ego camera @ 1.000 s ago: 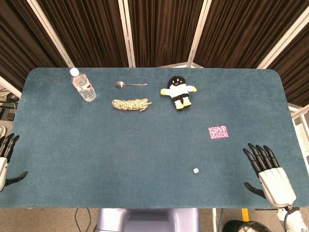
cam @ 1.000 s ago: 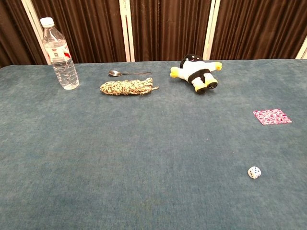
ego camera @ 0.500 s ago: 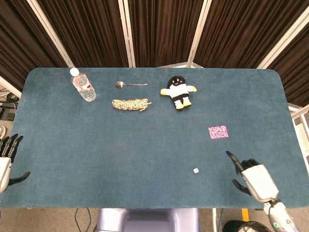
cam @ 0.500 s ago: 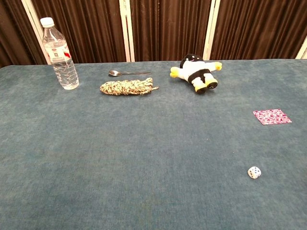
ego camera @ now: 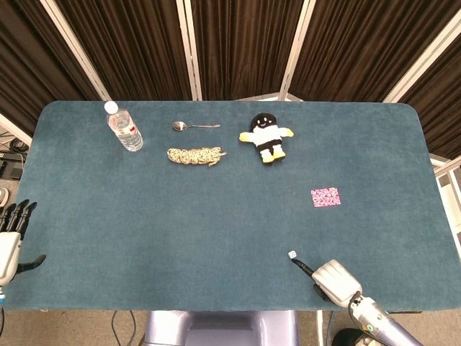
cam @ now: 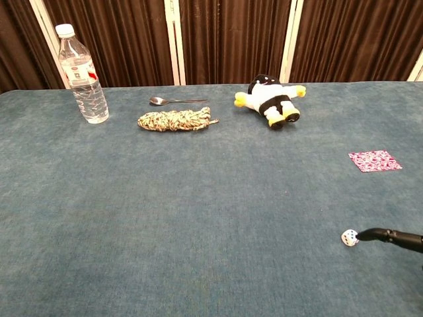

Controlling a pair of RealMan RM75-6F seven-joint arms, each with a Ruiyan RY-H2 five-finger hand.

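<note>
Both hands (ego camera: pixel 333 280) in head view only

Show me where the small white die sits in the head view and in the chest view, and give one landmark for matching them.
Head view: the die lies low and right of centre, at a fingertip of the right hand.
Chest view: the die lies at lower right, beside one dark finger reaching in.
Shared landmark: the pink patterned square, farther back and slightly right.
</note>
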